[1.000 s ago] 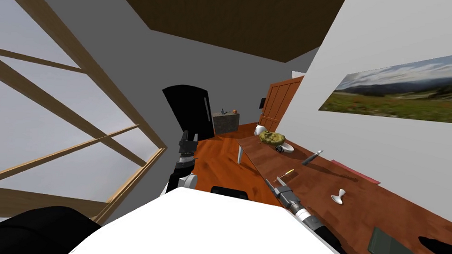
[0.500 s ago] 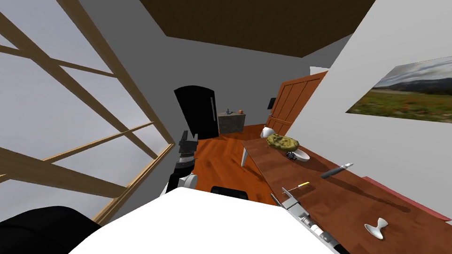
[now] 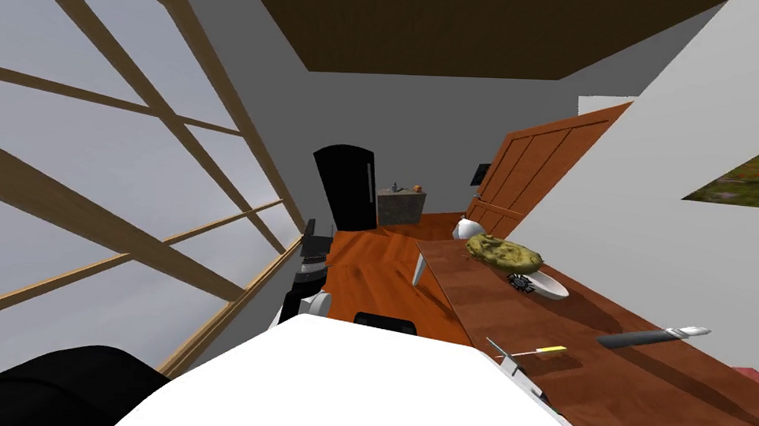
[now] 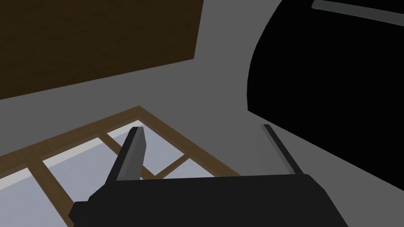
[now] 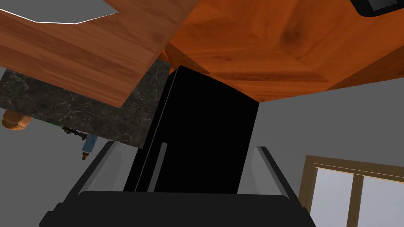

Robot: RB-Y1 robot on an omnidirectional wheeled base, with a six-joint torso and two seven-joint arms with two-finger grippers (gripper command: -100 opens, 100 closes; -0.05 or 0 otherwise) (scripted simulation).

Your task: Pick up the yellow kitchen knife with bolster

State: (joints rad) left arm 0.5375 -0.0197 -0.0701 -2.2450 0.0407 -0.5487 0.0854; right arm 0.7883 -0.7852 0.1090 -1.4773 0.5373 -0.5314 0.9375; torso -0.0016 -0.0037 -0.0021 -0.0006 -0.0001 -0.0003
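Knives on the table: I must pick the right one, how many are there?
2. The yellow-handled knife lies at the table edge nearest me; a dark-handled knife with a pale blade lies farther right, toward the wall. Others may sit beyond the picture's edge.

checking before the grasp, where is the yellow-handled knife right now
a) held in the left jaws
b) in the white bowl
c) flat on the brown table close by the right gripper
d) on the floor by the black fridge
c: in the head view the yellow-handled knife lies flat on the brown table, close by the right gripper, whose jaws stand open and empty.
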